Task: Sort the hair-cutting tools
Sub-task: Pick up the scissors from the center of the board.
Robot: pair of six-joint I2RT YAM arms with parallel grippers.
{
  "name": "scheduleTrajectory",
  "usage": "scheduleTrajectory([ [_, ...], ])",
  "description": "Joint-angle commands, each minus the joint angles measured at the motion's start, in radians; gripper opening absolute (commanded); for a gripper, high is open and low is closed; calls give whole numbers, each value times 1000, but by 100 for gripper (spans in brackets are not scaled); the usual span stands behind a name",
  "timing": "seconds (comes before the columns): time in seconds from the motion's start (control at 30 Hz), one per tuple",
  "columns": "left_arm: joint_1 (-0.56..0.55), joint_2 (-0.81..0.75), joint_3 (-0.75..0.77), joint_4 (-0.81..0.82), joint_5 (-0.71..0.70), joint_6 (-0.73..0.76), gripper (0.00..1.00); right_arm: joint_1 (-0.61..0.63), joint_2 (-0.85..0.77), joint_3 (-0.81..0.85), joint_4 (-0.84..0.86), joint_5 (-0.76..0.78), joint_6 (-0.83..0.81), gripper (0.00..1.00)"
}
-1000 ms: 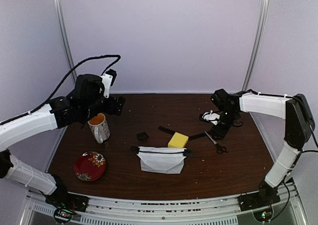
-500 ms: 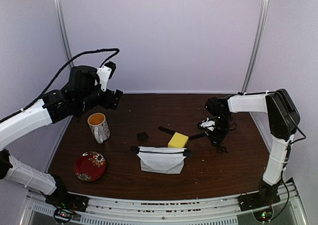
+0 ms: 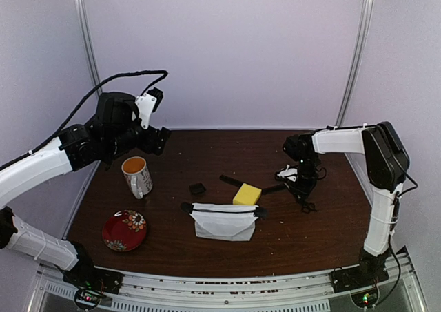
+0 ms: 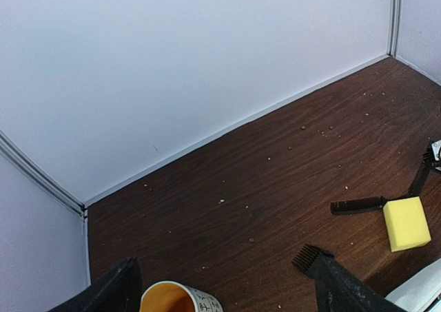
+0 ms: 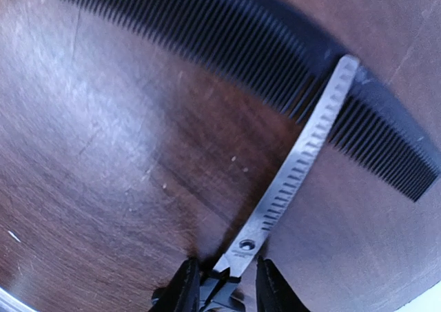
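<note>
The right gripper [image 5: 226, 271] is pointing down, its narrow jaws sitting on both sides of the scissors [image 5: 298, 153] near the screw; I cannot tell if they are squeezing. The scissors are lying on the worktop [image 5: 103, 153], tip crossing a black comb [image 5: 227, 43]

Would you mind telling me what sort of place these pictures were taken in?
Most likely a robot lab's enclosed test cell, not a salon: plain pale walls box in a dark wooden table, and the left arm and right arm are bolted to a metal rail at its near edge.
</note>
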Motion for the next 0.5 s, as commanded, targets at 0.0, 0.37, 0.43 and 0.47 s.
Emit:
scheduleTrajectory([
  [0.0, 6, -6, 28, 11, 15, 10, 90, -6, 23, 25, -66, 37, -4, 29],
  [0.37, 6, -12, 33, 1, 25, 12, 90, -4, 53, 8, -110, 70, -29, 14],
  [0.43, 6, -11, 33, -1, 26, 13, 90, -5, 36, -9, -102, 52, -31, 11],
  [0.47, 6, -10, 33, -1, 25, 15, 90, -5, 26, -16, -103, 41, -31, 10],
])
